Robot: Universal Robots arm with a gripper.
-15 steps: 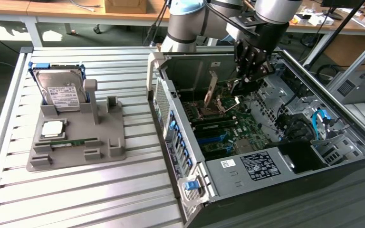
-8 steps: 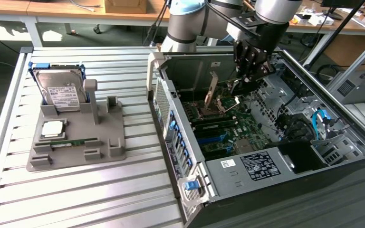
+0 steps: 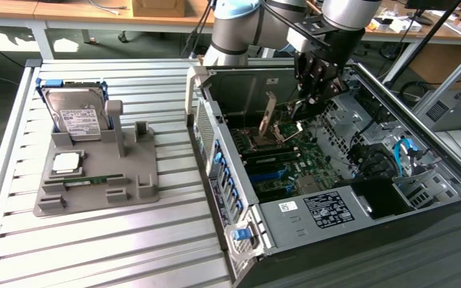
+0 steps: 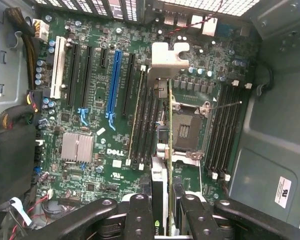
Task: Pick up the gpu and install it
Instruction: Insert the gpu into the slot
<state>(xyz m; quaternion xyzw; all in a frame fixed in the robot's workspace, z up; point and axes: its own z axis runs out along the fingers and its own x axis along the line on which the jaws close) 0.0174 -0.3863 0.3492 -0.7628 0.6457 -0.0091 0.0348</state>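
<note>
My gripper (image 3: 311,105) reaches down into the open computer case (image 3: 239,180) and is shut on the gpu (image 3: 271,113). In the exterior view the gpu is a thin brownish card hanging over the motherboard. The wrist view has the gpu (image 4: 168,135) edge-on, with its silver end bracket (image 4: 168,57) at the far end. My black fingers (image 4: 140,212) clamp its near end, the gripper (image 4: 162,202) centred on the card. The card hovers between the black slots and the CPU socket (image 4: 184,131). The blue slot (image 4: 113,82) lies off to one side. Whether the card touches the board I cannot tell.
On the slatted table at the exterior view's left, a grey fixture (image 3: 138,174) holds a silver hard drive (image 3: 77,115), a chip (image 3: 66,162) and a green RAM stick (image 3: 93,179). Case walls, cables (image 3: 403,153) and drive bays surround the gripper.
</note>
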